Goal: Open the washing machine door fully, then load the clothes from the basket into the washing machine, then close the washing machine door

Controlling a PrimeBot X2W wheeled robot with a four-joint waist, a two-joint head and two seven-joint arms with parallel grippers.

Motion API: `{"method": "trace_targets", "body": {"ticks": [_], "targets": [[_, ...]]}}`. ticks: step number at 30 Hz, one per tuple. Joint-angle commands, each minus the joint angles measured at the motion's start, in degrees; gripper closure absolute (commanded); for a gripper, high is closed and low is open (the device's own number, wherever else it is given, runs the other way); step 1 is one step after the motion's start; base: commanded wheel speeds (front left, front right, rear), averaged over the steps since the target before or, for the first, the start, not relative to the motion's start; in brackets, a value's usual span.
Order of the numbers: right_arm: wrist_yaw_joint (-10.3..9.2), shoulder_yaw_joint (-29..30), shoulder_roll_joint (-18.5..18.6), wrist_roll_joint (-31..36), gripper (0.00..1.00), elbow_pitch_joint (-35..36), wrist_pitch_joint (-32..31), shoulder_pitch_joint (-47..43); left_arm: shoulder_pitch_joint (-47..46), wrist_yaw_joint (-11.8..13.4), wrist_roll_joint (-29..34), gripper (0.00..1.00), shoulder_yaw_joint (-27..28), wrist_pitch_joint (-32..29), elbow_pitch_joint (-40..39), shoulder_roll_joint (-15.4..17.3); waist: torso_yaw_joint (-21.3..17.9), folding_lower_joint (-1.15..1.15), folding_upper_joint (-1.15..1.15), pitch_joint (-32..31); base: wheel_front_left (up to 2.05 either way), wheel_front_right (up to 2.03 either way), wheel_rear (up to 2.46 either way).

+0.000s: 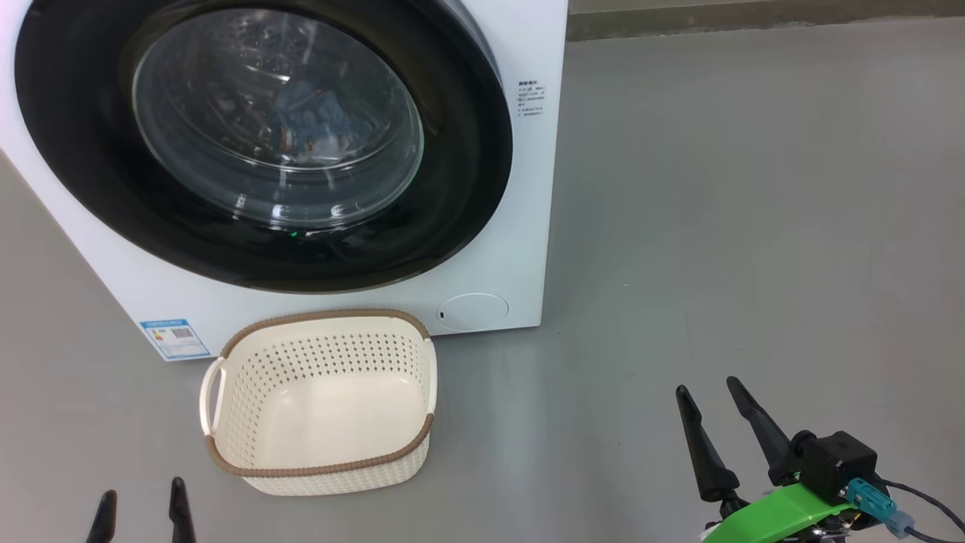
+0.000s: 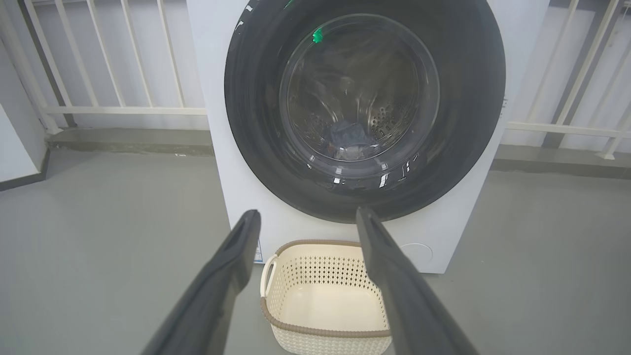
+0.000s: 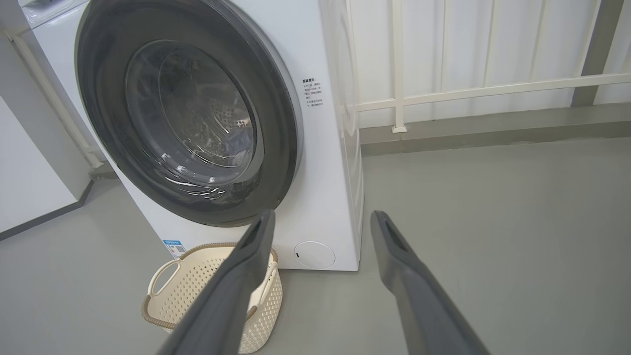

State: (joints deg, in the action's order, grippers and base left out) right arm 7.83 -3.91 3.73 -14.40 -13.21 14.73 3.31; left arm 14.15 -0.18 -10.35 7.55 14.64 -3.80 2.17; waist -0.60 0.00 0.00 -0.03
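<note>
The white washing machine (image 1: 520,188) (image 2: 212,98) (image 3: 325,162) stands with its round black door (image 1: 90,151) (image 2: 473,98) (image 3: 281,138) flat against its front. Light blue clothes (image 1: 317,121) (image 2: 347,138) (image 3: 239,143) lie inside the drum, seen through the glass window. On the floor in front, the cream basket (image 1: 320,400) (image 2: 320,301) (image 3: 197,286) holds nothing. My left gripper (image 1: 143,505) (image 2: 308,217) hangs open, back from the basket on its left. My right gripper (image 1: 709,396) (image 3: 323,217) is open over bare floor, well to the basket's right.
Grey floor (image 1: 754,226) spreads to the right of the machine. A white railing (image 2: 113,108) (image 3: 493,88) and a low kerb (image 3: 493,128) run behind it. A white panel (image 3: 29,172) stands to the machine's left.
</note>
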Motion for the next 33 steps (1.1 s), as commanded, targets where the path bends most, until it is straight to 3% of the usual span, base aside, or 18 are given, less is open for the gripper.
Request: {"method": "trace_targets", "body": {"ticks": [1,2,3,10,14,19,33], "targets": [[-0.34,-1.66,0.09,0.44,0.0,1.18,0.27,0.95,-1.02,0.42,0.07,0.0,1.63,0.36,-1.07,0.71,0.03,0.0,0.0,0.03,0.0,0.0,0.0],[-0.34,-1.72,0.09,0.43,0.0,1.15,0.27,0.99,-0.98,0.22,-0.42,0.0,1.46,0.36,-0.85,0.71,0.06,0.0,0.0,0.03,0.0,0.0,0.0],[0.0,-0.22,0.0,0.01,1.0,-0.1,0.01,0.01,0.0,-0.08,-0.58,1.0,-0.25,0.0,0.31,0.02,0.07,0.0,0.0,0.03,0.0,0.0,0.0],[0.01,-0.16,-0.1,-1.75,1.0,-2.95,-0.42,-0.38,-0.54,-0.24,-2.44,1.0,-0.73,-0.61,3.65,-1.16,0.11,0.01,0.0,0.02,0.0,0.0,0.0],[0.0,0.13,-0.08,-4.29,1.0,-2.81,-1.06,-0.34,-1.12,-0.46,-5.03,1.0,-0.74,-1.29,4.05,-1.1,0.12,0.13,0.0,-0.1,0.0,0.0,0.0],[-0.01,0.5,-0.06,-7.46,1.0,-2.78,-1.86,-0.19,-1.9,-0.75,-8.28,1.0,-0.79,-2.09,4.63,-1.02,0.14,0.01,0.0,0.01,0.0,0.0,0.0],[-0.05,1.57,-0.04,-16.28,1.0,-2.56,-4.13,0.23,-4.2,-1.56,-17.37,1.0,-0.84,-4.42,6.26,-0.81,0.2,0.0,0.0,0.06,0.0,0.0,0.0]]}}
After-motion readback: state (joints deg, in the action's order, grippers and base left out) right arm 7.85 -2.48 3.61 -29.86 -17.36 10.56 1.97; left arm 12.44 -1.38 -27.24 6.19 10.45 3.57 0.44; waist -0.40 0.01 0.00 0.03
